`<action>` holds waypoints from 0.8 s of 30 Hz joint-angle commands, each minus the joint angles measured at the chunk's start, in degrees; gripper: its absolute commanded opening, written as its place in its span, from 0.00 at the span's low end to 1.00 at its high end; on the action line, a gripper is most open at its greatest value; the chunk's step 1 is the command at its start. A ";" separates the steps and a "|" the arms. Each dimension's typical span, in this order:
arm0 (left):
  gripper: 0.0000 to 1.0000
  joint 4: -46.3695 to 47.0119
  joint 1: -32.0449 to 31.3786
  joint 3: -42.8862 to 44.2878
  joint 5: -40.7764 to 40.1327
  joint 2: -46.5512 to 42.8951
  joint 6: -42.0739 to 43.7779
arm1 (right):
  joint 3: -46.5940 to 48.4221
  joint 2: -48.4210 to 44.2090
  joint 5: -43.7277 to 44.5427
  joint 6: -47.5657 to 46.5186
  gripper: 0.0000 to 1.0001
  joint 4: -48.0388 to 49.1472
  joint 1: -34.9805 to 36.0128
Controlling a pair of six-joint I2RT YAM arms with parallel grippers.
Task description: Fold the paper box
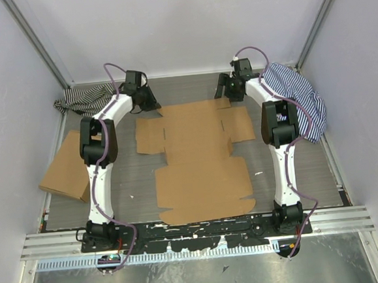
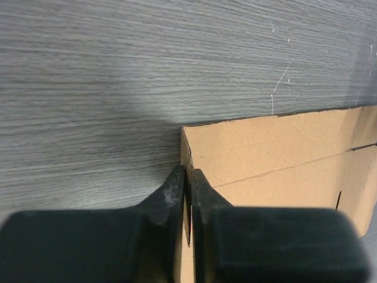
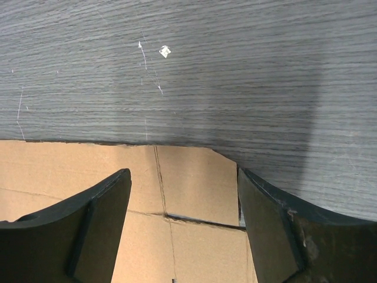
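Pinching paper box (image 1: 200, 160) corner, left gripper (image 2: 188, 171), right gripper (image 3: 184, 174) spread above edge

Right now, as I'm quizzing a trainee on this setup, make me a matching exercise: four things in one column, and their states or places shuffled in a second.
Things:
1. left pincer
2. right pincer
3. paper box
4. blue-striped cloth

States or places:
a. beside the right arm
b. spread out, not yet folded
c. open above the paper box's far edge
d. shut on the paper box's edge

Pairs: 1-d, 2-c, 3-b, 4-a.
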 commanded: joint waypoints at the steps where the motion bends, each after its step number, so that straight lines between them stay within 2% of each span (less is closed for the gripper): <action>1: 0.06 -1.07 0.08 1.91 -0.05 0.84 -0.08 | -0.86 -3.12 -1.44 0.30 0.78 0.38 0.21; 2: 0.01 -1.53 0.13 2.18 -0.15 0.83 0.04 | -0.92 -3.25 -1.44 0.36 0.78 0.38 0.18; 3: 0.00 -1.97 0.10 2.39 -0.34 0.73 0.41 | -1.00 -3.37 -1.40 0.45 0.77 0.43 0.19; 12: 0.00 1.36 -0.16 -3.59 1.00 -6.47 4.71 | -2.06 -7.76 2.75 0.38 0.82 -2.00 -0.16; 18: 0.00 0.70 -0.22 -4.57 3.88 -7.72 5.44 | -1.94 -6.96 1.79 -0.62 0.82 -3.32 -0.59; 24: 0.00 8.63 -0.41 -11.79 5.70 -14.41 4.82 | -4.08 -8.33 1.44 -1.17 0.80 -2.12 -0.61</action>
